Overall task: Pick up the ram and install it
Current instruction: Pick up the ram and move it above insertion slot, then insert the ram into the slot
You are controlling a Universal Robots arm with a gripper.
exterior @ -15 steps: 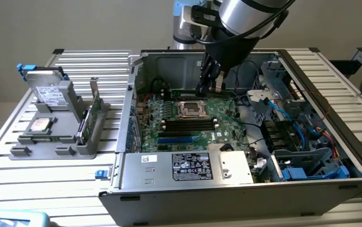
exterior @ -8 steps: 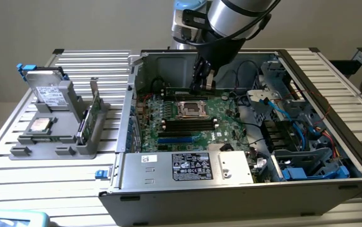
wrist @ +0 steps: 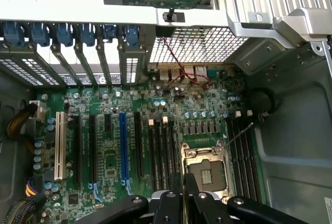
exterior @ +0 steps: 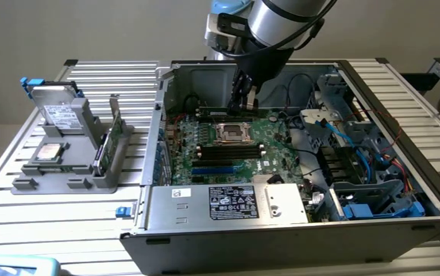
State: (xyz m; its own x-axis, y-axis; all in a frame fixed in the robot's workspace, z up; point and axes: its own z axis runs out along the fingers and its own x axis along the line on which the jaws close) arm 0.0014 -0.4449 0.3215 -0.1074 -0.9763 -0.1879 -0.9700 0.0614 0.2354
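Open computer case point(exterior: 297, 244) on a slatted table point(exterior: 43, 230)
Inside lie a green motherboard point(exterior: 204, 138) with an empty processor socket point(exterior: 231, 133), a labelled power supply point(exterior: 228, 204) and blue cables point(exterior: 344, 135). Beside the case, a grey holder point(exterior: 74, 175) carries what looks like a hard drive point(exterior: 61, 115).

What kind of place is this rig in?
Probably a robotics lab bench for PC assembly: an open desktop case with its motherboard exposed sits on a slatted aluminium table, a grey parts fixture beside it, and a robot arm reaches in.
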